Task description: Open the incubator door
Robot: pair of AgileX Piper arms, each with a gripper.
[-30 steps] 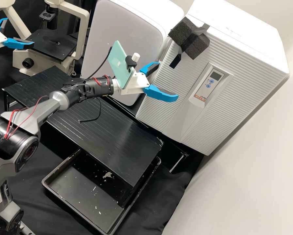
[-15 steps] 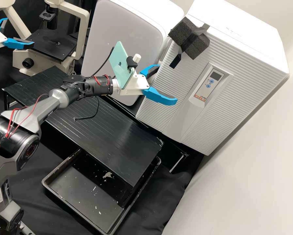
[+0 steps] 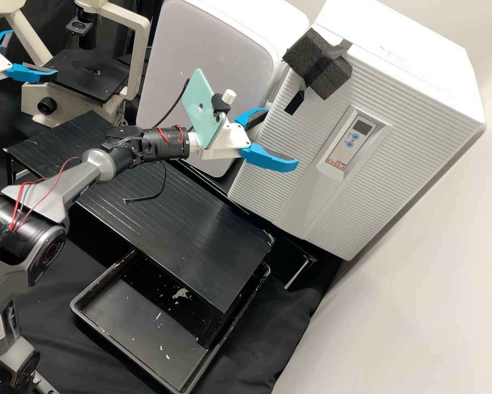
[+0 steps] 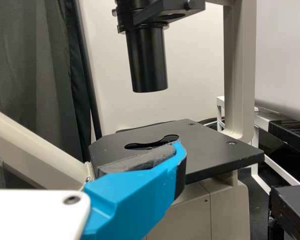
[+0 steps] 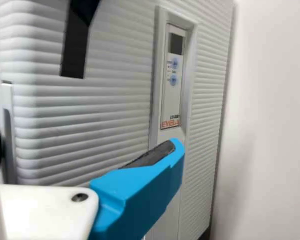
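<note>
Here's the incubator (image 3: 426, 93), on the far side of the setup against the pale wall, its ribbed door (image 3: 360, 202) closed, the control panel (image 3: 351, 141) set into that front, and dark foam blocks (image 3: 333, 75) fixed near one upper corner. Right at the door we have the right claw (image 3: 282, 137), spread wide, blue fingers well parted, a mint-green phone (image 3: 198, 112) mounted behind them. Over by the microscope (image 3: 68, 109), near its black stage (image 3: 95, 74), there's the left claw (image 3: 33, 53), also wide, its two fingers standing apart. Down in front, a shallow black tray (image 3: 114, 343) lies on dark cloth (image 3: 256, 350), partly beneath the low black platform (image 3: 174, 219); inside it, scattered pale flecks (image 3: 158, 316) and one bigger, ragged pale patch (image 3: 180, 294).
</note>
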